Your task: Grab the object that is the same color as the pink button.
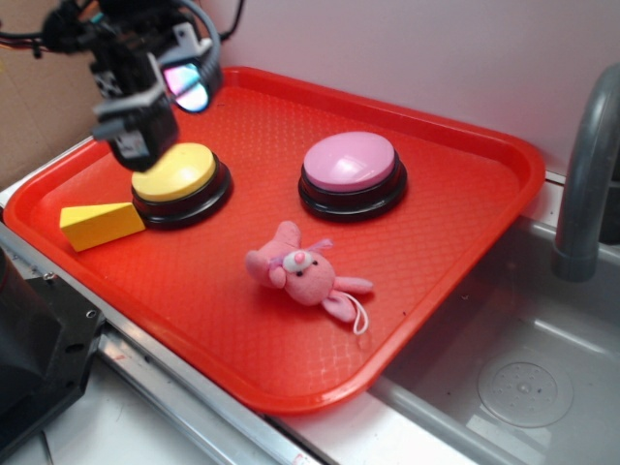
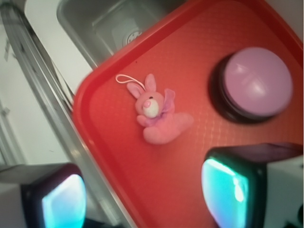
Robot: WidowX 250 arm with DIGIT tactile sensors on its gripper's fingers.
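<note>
1. A red tray [image 1: 455, 232] sits on the bench, just beside a sink [image 1: 523, 387].
2. The pink bunny [image 1: 302, 274] lies on the tray, near the tray's front edge and close to the sink side.
3. The bunny is flat on its back with its white snout up. Its ears point toward the sink side, and its thin loop string [image 1: 360, 318] lies by the ears.
4. The pink button [image 1: 351, 163] stands on the tray behind the bunny, closer to the back edge. It has a pale pink top and a black base. The bunny and this button are near each other but do not touch.
5. A yellow button [image 1: 179, 179] stands on the left part of the tray, well apart from the pink one.
6. A yellow wedge [image 1: 100, 225] lies just beside the yellow button, near the tray's left corner.
7. The fingers [image 1: 145, 131] hang in the air over the yellow button, well apart from the bunny.
8. In the wrist view the two fingers [image 2: 228, 185] are spread wide, with red tray showing between them. They hold nothing.
9. In that same view the bunny [image 2: 159, 116] is far off from the fingers, and the pink button [image 2: 256, 83] is off to one side.
10. A grey tap [image 1: 586, 174] stands by the sink.
</note>
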